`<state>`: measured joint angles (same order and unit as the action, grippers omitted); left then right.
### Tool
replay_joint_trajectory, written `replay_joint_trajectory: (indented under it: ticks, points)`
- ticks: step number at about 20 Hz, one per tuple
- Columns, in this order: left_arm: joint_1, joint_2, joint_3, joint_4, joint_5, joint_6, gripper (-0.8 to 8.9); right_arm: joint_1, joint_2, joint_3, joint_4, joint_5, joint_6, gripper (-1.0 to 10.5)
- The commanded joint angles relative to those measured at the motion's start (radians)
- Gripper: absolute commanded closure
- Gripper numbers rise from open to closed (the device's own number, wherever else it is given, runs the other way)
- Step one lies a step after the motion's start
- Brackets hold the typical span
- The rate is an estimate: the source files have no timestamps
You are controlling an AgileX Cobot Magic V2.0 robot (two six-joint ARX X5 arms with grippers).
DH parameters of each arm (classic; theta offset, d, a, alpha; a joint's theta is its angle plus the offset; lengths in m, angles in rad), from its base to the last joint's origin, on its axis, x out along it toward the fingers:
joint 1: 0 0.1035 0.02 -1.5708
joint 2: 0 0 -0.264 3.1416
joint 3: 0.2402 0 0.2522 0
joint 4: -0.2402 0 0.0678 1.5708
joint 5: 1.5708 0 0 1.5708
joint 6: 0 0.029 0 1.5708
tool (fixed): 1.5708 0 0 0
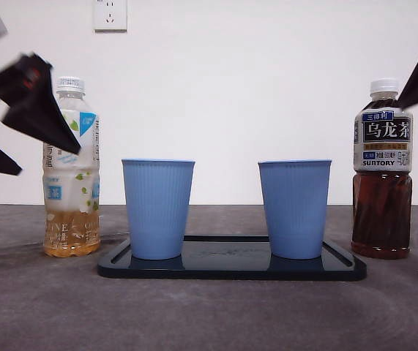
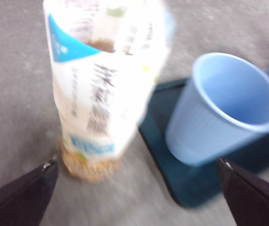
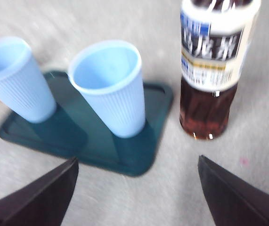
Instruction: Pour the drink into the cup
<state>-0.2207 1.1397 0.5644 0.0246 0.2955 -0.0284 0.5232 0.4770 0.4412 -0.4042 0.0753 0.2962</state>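
- The left gripper (image 1: 25,110) is hanging at the upper left of the front view with its jaws spread wide and nothing between them, seemingly lining up on the pale tea bottle (image 1: 71,168) standing capped at the left.
- The right gripper (image 3: 136,188) is also standing spread and empty, its dark tip showing at the upper right over the dark oolong bottle (image 1: 382,170).
- Two blue cups (image 1: 157,208) (image 1: 294,208) are sitting upright on the black tray (image 1: 230,270) at centre, mouths up to take the drink.
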Motion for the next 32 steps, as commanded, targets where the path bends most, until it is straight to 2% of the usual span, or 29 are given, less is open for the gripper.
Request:
replay_joint_trajectory:
  ticks: [1, 8, 15, 16, 18, 21, 25, 30, 32]
  points:
    - [-0.003, 0.084, 0.001, 0.084, -0.015, -0.006, 2.44, 0.007, -0.051, 0.011, -0.008, 0.003, 0.015, 5.4]
    - [-0.003, 0.298, 0.001, 0.334, -0.061, -0.006, 2.50, 0.007, -0.163, 0.011, -0.033, 0.001, 0.014, 5.4]
    - [-0.003, 0.399, 0.001, 0.496, -0.095, -0.006, 2.61, 0.007, -0.168, 0.011, -0.034, 0.001, 0.010, 5.4]
    - [-0.003, 0.406, 0.001, 0.504, -0.094, -0.006, 2.80, 0.007, -0.168, 0.011, -0.034, 0.001, 0.010, 5.4]
    - [-0.003, 0.417, 0.001, 0.510, -0.094, -0.006, 3.91, 0.007, -0.168, 0.011, -0.034, 0.002, 0.009, 5.4]
    - [-0.003, 0.423, 0.001, 0.517, -0.094, -0.011, 4.25, 0.007, -0.168, 0.011, -0.034, 0.003, 0.003, 5.4]
    - [-0.003, 0.423, 0.001, 0.521, -0.094, -0.014, 5.72, 0.007, -0.168, 0.011, -0.034, 0.003, -0.002, 5.4]
    - [-0.003, 0.393, 0.001, 0.506, -0.094, -0.002, 5.78, 0.007, -0.168, 0.011, -0.034, 0.003, -0.017, 5.4]
    - [-0.003, 0.349, 0.005, 0.474, -0.094, 0.031, 5.78, 0.007, -0.168, 0.011, -0.034, 0.003, -0.018, 5.4]
